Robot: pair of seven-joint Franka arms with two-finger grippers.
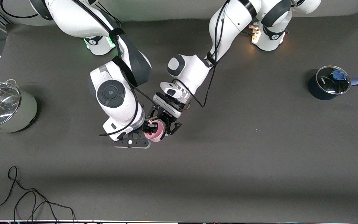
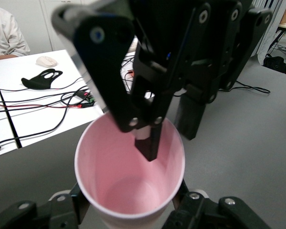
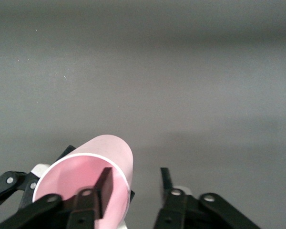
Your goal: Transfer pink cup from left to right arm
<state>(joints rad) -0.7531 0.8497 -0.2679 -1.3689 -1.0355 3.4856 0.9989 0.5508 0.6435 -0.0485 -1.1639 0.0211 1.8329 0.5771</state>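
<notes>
The pink cup (image 1: 154,132) is held in the air over the middle of the table (image 1: 259,161), between the two claws. The left gripper (image 1: 161,128) is clenched on the cup's lower body. The right gripper (image 1: 147,128) meets it at the rim: one finger (image 2: 150,143) reaches inside the cup and the other (image 3: 166,180) stands outside the wall with a gap to it, so this claw straddles the rim without visibly pinching it.

Other items lie well apart from both claws. A pale green pot (image 1: 6,109) with a glass lid stands toward the right arm's end of the table. A dark blue saucepan (image 1: 329,83) with a glass lid stands toward the left arm's end. A loose black cable (image 1: 33,199) lies on the table edge nearest the front camera. Nothing stands between the claws and these items.
</notes>
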